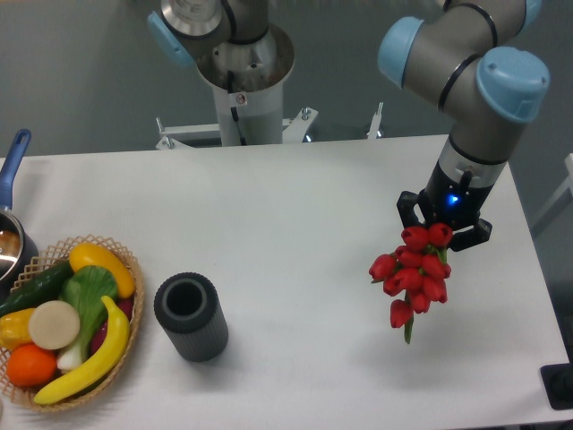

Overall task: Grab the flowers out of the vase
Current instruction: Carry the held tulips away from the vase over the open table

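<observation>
The short dark grey ribbed cylindrical vase (191, 316) stands upright near the front edge of the white worktop (269, 206) and serves as the reference point; its mouth is open and nothing stands in it. Just beside the vase, on the side toward the worktop's left edge as pictured, sits a woven wicker basket (125, 260) holding a yellow banana, an orange, a green cucumber and other toy produce. Beyond the basket, at the same edge, a metal pot with a blue handle (12, 161) is partly cut off by the picture border. Well apart from the vase, on the opposite side and slightly farther back, the bunch of red tulip buds with green stems (414, 273) hangs with the stems pointing down, and appears to be clear of the worktop. The black two-finger gripper (444, 228) of the grey and light-blue arm is pinched on the upper end of this bunch, one finger visible on each side of the top buds. Judged from this layout, the extraction step is complete and the task is in its final phase: the flowers are out of the vase and carried. The next move calls only for a steady hold, since the grasp sits at the bud end and a sharp motion could swing the bunch or let it slip.
</observation>
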